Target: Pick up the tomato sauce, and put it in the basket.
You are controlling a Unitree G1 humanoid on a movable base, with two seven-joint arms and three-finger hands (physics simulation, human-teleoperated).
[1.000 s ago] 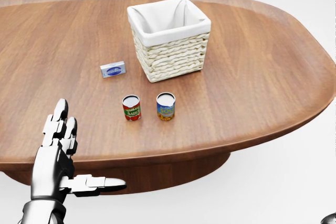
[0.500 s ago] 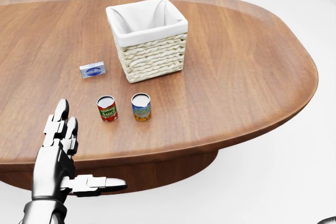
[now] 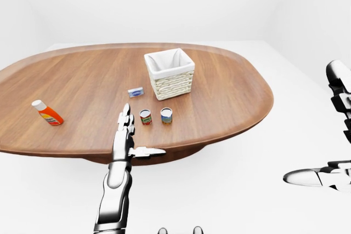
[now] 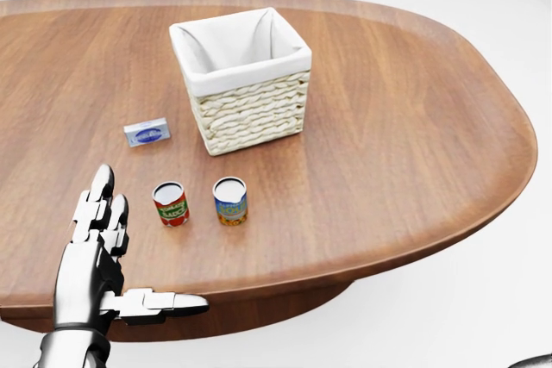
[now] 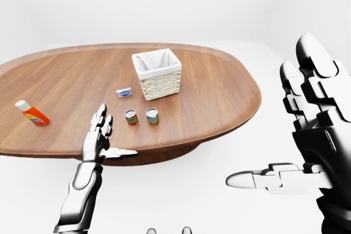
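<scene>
The tomato sauce can [image 4: 171, 204], with a red label, stands upright on the wooden table [image 4: 414, 127], left of a can with a blue and yellow label [image 4: 230, 201]. The wicker basket [image 4: 241, 75] with a white liner stands above the two cans in the head view and looks empty. My left hand [image 4: 129, 256] is open at the lower left of the head view, over the table's near edge, below and left of the sauce can and apart from it. My right hand [image 5: 285, 135] is open and empty, off the table at the right of the right-eye view.
A small blue and white box [image 4: 147, 133] lies left of the basket. An orange bottle with a white cap [image 3: 47, 113] stands far left on the table. White floor surrounds the oval table.
The whole picture shifted: the camera moved, so basket and cans slid left in the head view, then slightly down. My left hand keeps its open pose and place in the view.
</scene>
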